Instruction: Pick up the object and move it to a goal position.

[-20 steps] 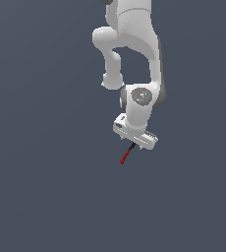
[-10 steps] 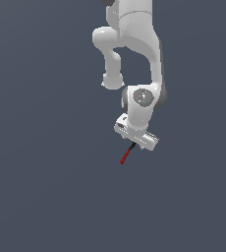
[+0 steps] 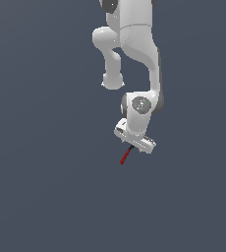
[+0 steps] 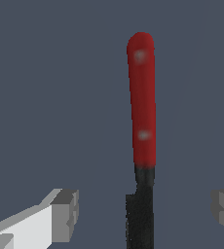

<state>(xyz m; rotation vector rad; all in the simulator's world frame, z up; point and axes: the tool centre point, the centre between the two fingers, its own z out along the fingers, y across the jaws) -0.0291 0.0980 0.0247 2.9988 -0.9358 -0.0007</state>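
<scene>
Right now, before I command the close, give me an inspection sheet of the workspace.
Surface: plain dark grey floor, no marks.
Job's things: knife-like tool lying flat, red handle and black blade, blade end between the fingers.
Clutter: nothing seen.
End effector: end effector open, fingers apart on either side of the blade, neither touching it; in the exterior view it sits directly over the tool.
Cables: nothing seen.
Surroundings: nothing seen; no goal marker visible.
</scene>
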